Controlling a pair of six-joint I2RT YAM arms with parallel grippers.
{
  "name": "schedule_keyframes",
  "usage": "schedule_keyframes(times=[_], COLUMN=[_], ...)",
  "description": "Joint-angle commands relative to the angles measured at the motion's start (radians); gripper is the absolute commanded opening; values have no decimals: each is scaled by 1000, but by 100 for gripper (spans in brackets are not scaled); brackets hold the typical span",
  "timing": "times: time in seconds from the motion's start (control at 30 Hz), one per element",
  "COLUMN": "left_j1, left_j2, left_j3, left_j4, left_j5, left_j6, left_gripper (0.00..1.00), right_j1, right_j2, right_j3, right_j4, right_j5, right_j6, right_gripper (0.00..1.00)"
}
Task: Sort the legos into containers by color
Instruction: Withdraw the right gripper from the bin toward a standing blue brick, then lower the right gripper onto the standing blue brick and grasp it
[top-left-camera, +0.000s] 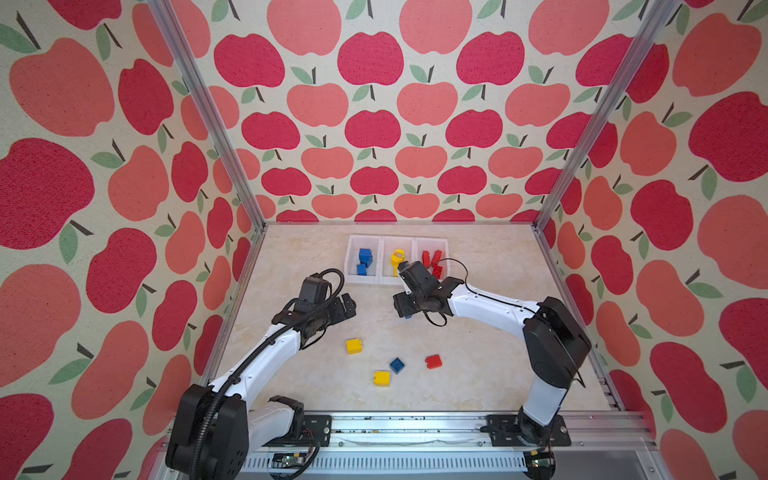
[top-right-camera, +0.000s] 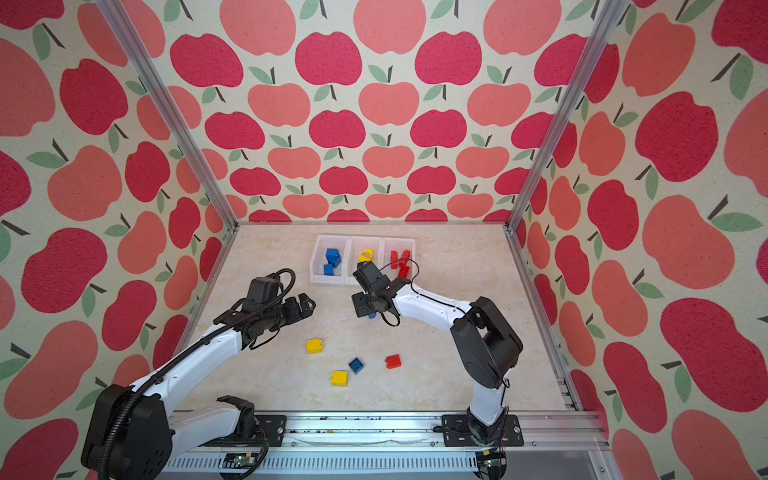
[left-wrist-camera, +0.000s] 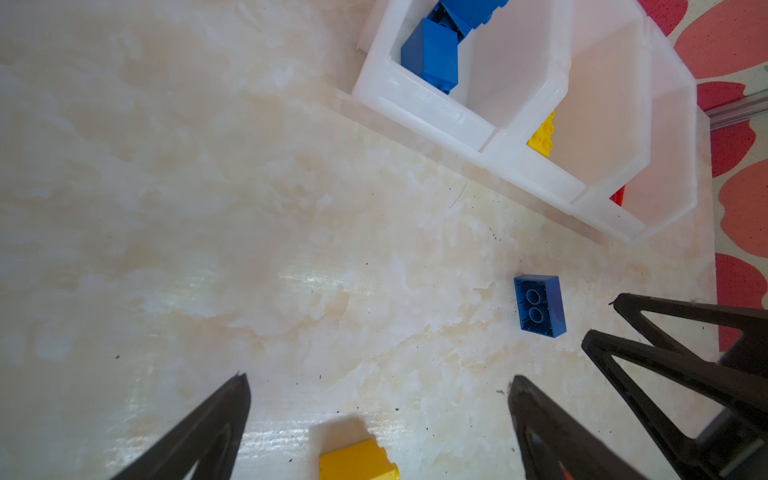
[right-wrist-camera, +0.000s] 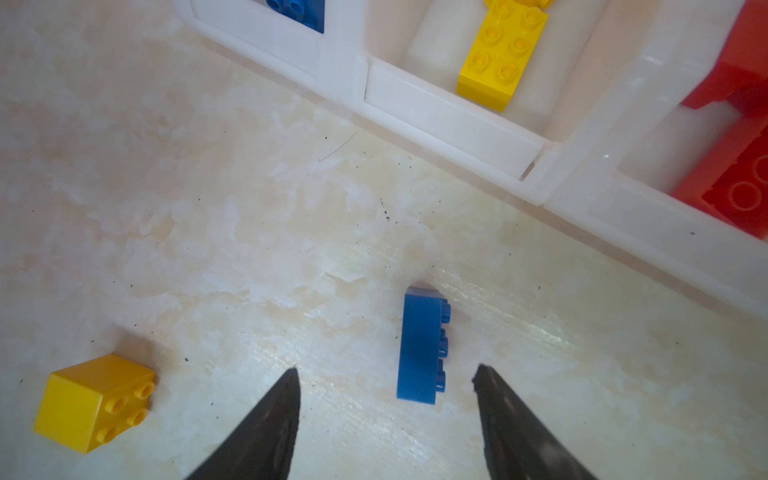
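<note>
Right gripper (right-wrist-camera: 385, 370) jaws stood apart, empty; blue brick (right-wrist-camera: 419, 349) lay on its side just ahead of tips, off-centre toward one finger. Risk: nearer finger could hit first, skidding or spinning brick out of grip. Left gripper (left-wrist-camera: 379, 377) jaws stood wide, empty. Containers (right-wrist-camera: 449, 124) lay beyond brick.

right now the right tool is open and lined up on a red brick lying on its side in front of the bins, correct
Not quite: the brick is blue, not red, as the right wrist view shows. The rest holds: the right tool is open and lined up on it, and it lies on its side in front of the bins.
</note>
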Motion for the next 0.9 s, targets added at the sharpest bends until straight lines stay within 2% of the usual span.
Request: schedule_keyframes(times=[0.0, 0.33, 0.77, 0.87], left_j1=[-5, -4, -5, -4], left_j2=[9, 3, 4, 4], left_j3=[2, -2, -11, -15], left_j4=[-18, -23, -16, -13], left_j5=[-14, -18, -18, -18], left_j6=[-14, -13, -13, -13], left_gripper=[99, 99, 99, 99], right_j1=[2, -10, -20, -21], right_j2=[21, 129, 199, 206], right_j3=[8, 78, 119, 118], right_j4=[-59, -110, -115, -114], right_j5=[35, 34, 48, 52], right_j6=[21, 8, -10, -11], right_gripper=[68, 63, 44, 37])
